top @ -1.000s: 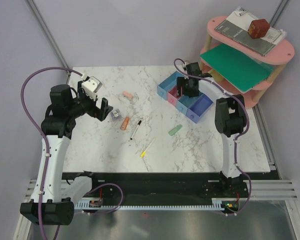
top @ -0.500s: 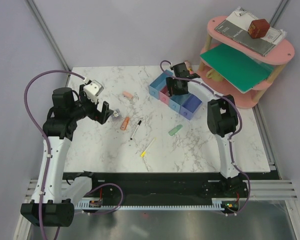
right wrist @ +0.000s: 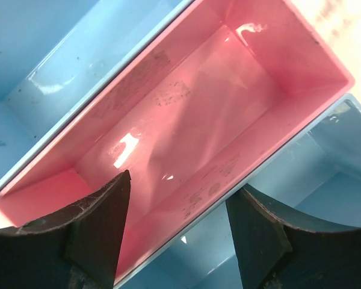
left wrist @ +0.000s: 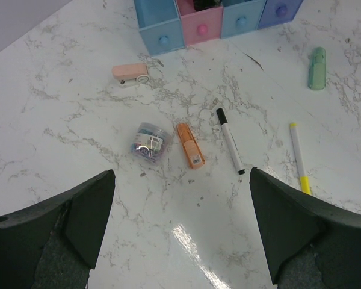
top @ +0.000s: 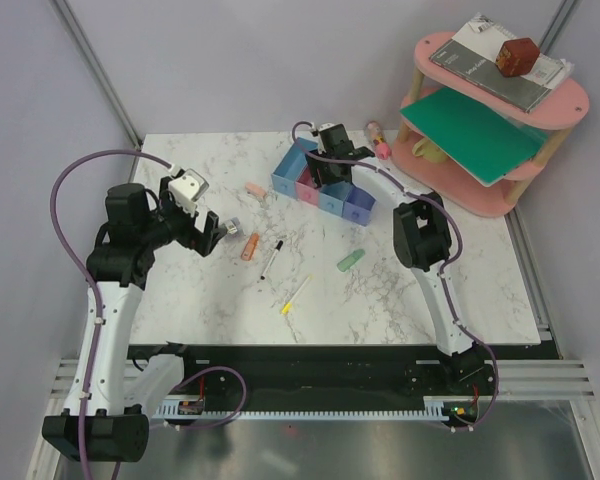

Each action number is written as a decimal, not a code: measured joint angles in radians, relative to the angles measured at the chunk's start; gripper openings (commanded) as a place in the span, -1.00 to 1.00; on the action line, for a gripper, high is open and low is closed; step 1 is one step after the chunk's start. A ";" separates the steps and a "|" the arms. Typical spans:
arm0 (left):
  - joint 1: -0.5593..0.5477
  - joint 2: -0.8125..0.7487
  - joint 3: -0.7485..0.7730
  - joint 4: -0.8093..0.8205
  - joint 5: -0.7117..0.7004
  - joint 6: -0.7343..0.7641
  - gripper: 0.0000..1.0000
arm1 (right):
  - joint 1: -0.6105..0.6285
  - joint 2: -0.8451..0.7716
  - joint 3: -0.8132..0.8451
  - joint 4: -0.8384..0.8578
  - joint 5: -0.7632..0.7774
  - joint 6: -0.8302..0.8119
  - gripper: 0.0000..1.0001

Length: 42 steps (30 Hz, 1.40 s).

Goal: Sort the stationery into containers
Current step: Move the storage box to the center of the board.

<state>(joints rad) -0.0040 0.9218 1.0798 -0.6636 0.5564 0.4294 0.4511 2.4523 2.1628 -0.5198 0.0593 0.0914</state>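
The row of four bins (top: 352,206) stands at the table's back centre, also at the top of the left wrist view (left wrist: 159,30). My right gripper (top: 330,168) is down in it, open, one finger in the pink bin (right wrist: 186,102) and the other in the light blue bin (right wrist: 325,174), astride their shared wall. My left gripper (top: 208,232) is open and empty above the table, left of the stationery. On the table lie a pink eraser (left wrist: 130,74), a clear round tub (left wrist: 149,141), an orange eraser (left wrist: 191,145), a black-white pen (left wrist: 230,140), a yellow pencil (left wrist: 299,158) and a green eraser (left wrist: 316,59).
A pink round shelf (top: 555,95) with books, a green board and a red-brown block (top: 518,55) stands at the back right. A small pink and yellow item (top: 379,141) lies between the shelf and the bins. Grey walls close the back and the left.
The right gripper has moved left and the row of bins has slid left with it, away from the shelf. The left arm has shifted only slightly.
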 measured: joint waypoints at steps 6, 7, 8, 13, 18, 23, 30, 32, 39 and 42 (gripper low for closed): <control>0.000 -0.010 -0.025 -0.015 0.000 0.006 0.99 | 0.056 0.047 0.062 0.028 0.004 -0.038 0.44; 0.000 -0.012 -0.028 -0.016 0.000 0.007 0.99 | 0.064 0.053 0.069 0.035 0.005 -0.042 0.44; 0.000 -0.015 -0.033 -0.016 0.000 0.007 0.99 | 0.072 0.059 0.077 0.039 0.007 -0.047 0.45; 0.000 -0.037 -0.051 -0.020 0.000 0.008 0.99 | 0.103 0.069 0.086 0.057 0.017 -0.079 0.45; 0.000 -0.062 -0.070 -0.021 0.000 0.010 0.99 | 0.133 0.082 0.100 0.072 0.037 -0.116 0.46; 0.000 -0.076 -0.086 -0.023 0.001 0.010 0.99 | 0.157 0.085 0.101 0.080 0.053 -0.140 0.48; 0.000 -0.083 -0.102 -0.024 0.007 0.010 0.99 | 0.163 0.043 0.025 0.121 0.079 -0.168 0.67; 0.000 -0.081 -0.105 -0.023 0.014 0.010 0.99 | 0.162 -0.011 -0.045 0.119 0.086 -0.182 0.70; 0.000 -0.072 -0.105 -0.018 0.022 0.006 0.99 | 0.161 -0.282 -0.247 0.090 0.110 -0.250 0.76; 0.000 -0.065 -0.105 -0.015 0.022 0.003 0.99 | 0.153 -0.394 -0.296 0.097 0.116 -0.278 0.77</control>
<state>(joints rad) -0.0040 0.8566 0.9749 -0.6785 0.5781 0.4320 0.6037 2.0579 1.8671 -0.4232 0.1757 -0.1867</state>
